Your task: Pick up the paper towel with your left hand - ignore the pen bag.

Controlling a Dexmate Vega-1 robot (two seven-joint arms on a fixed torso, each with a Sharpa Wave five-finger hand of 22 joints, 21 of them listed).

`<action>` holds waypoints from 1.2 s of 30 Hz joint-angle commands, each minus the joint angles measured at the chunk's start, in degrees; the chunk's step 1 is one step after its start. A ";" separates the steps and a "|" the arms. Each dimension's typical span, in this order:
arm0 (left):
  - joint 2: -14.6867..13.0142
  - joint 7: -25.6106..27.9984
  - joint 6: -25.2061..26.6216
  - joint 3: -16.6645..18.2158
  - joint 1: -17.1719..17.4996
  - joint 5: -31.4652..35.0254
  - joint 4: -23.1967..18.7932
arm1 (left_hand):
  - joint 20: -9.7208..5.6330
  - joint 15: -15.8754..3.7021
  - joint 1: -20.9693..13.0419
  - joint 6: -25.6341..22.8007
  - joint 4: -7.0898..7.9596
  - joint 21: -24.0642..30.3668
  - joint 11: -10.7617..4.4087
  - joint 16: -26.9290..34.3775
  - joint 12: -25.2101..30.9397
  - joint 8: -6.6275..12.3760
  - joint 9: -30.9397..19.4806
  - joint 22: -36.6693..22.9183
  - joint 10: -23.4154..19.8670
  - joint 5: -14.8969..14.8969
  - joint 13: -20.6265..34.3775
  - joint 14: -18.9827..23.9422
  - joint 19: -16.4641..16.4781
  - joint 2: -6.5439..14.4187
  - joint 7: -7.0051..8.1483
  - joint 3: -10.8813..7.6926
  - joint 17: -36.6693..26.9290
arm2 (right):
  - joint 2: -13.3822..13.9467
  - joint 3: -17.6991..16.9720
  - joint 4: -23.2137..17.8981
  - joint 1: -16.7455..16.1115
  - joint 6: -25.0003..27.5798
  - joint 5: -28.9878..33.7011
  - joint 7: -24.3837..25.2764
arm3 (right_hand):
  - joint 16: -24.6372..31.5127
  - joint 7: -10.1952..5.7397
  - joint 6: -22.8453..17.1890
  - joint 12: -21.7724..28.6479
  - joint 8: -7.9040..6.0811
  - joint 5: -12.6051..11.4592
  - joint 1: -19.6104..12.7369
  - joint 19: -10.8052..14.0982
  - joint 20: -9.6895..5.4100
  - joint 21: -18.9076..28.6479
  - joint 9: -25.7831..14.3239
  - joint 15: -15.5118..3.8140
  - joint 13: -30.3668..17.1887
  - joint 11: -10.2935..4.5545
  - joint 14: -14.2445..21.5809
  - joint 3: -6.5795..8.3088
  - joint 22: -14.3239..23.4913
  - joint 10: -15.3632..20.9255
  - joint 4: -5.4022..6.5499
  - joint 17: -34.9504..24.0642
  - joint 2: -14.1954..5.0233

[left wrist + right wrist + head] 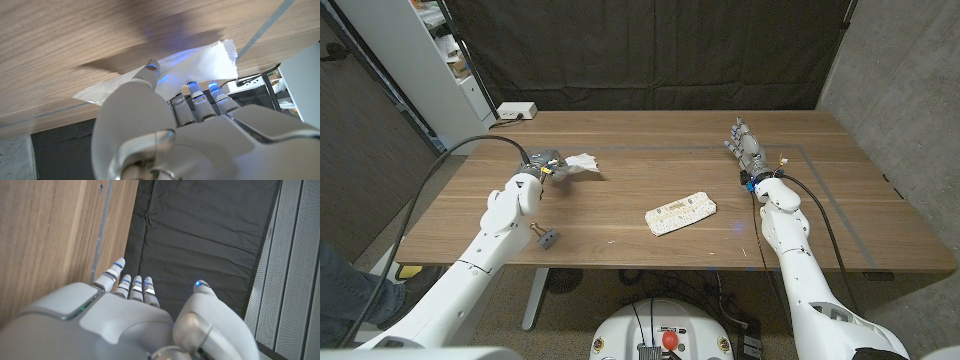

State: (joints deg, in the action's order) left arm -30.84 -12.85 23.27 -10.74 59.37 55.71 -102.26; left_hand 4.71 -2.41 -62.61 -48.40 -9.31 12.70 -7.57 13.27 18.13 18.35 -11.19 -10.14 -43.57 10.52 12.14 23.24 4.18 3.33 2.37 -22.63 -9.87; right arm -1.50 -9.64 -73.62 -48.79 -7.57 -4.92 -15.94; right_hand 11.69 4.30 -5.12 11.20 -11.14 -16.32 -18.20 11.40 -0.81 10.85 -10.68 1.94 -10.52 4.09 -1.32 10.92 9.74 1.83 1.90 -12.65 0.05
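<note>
The white paper towel (582, 163) sits crumpled at the table's far left. My left hand (548, 166) is at its left end. In the left wrist view the thumb (148, 70) lies over the paper towel (210, 60) and the fingertips (196, 91) press its near edge, but the sheet is not yet pinched between them. Whether it has left the wood I cannot tell. The pen bag (681, 212), a pale flat pouch, lies near the table's middle, apart from both hands. My right hand (745, 146) stands at the far right with fingers spread (131, 282) and holds nothing.
A white power box (516, 111) with a cable sits at the table's (650, 150) far left corner. A small grey piece (546, 237) shows beside my left forearm near the front edge. Thin tape lines mark the wood. A black curtain hangs behind the table.
</note>
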 commanded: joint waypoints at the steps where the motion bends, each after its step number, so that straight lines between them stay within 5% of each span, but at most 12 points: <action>1: -0.17 0.05 -0.47 1.39 0.94 0.42 -2.06 | 0.08 -1.08 -0.62 -0.26 0.17 -0.22 -0.11 -0.05 -0.01 -0.31 -0.16 -0.17 -0.26 -0.12 0.19 0.55 0.31 0.21 0.28 0.21 -0.02 | -0.21 0.26 -0.93 -0.67 -0.16 -0.16 0.17 | 0.50 0.25 -0.34 -0.14 -0.06 0.13 -0.19 0.06 0.12 0.09 -0.15 0.33 -0.19 0.30 0.25 -0.09 0.07 -0.04 0.13 -0.32 -0.45; 36: 0.93 0.77 -1.03 2.26 0.29 1.34 -3.94 | 0.17 -2.89 -3.60 -8.22 -0.02 -0.17 -1.04 0.49 0.90 2.09 -0.53 -0.06 -8.37 -0.05 1.81 5.19 3.14 1.48 0.00 1.49 -0.35 | 0.21 -0.27 -1.94 -0.92 -0.35 -0.91 0.17 | 0.49 0.29 -0.37 -0.13 -0.08 0.11 -0.16 0.01 0.12 0.10 -0.14 0.30 -0.19 0.42 0.21 -0.32 0.08 -0.07 -0.02 -0.36 -0.51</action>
State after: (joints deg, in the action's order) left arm -30.10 -11.81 21.94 -8.63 60.00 56.30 -105.34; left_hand 4.73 -2.65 -65.64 -55.81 -9.35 12.47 -8.65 13.18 18.51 20.14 -11.63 -10.15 -51.45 10.51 13.73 27.70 6.84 4.67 2.35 -21.38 -10.02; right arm -1.43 -9.71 -75.37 -49.70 -7.79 -5.56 -15.67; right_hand 11.69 4.30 -5.12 11.20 -11.14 -16.32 -18.20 11.40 -0.81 10.86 -10.68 1.94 -10.52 4.09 -1.32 10.92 9.73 1.83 1.90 -12.93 0.05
